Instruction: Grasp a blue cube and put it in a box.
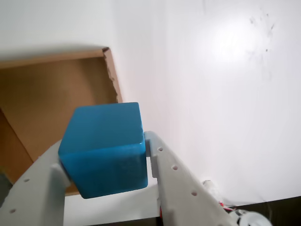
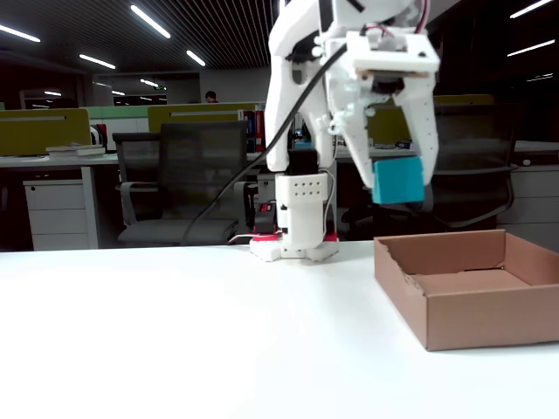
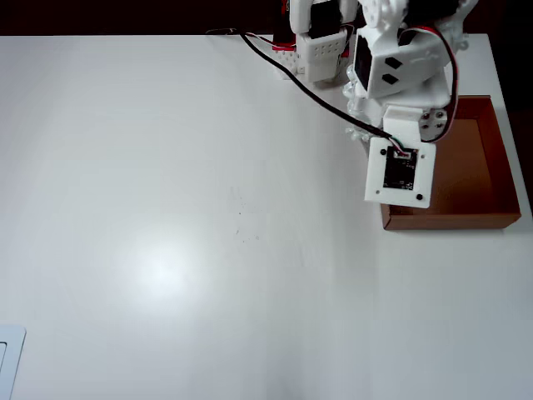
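gripping the cube [image 1: 106,148] between both fingers, the claw [image 1: 106,162] hung in the air above the box's [image 2: 463,310] torn-edged side, near the worktop's [image 3: 183,208] right edge in the overhead view.

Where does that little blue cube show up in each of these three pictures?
Wrist view: the blue cube fills the lower left, held in the claw.
Fixed view: upper right, hanging in the air above the far left corner of the box.
Overhead view: not visible; the arm's camera plate covers that spot.
Shared landmark: the brown cardboard box, whose ragged torn corner shows in the wrist and fixed views.
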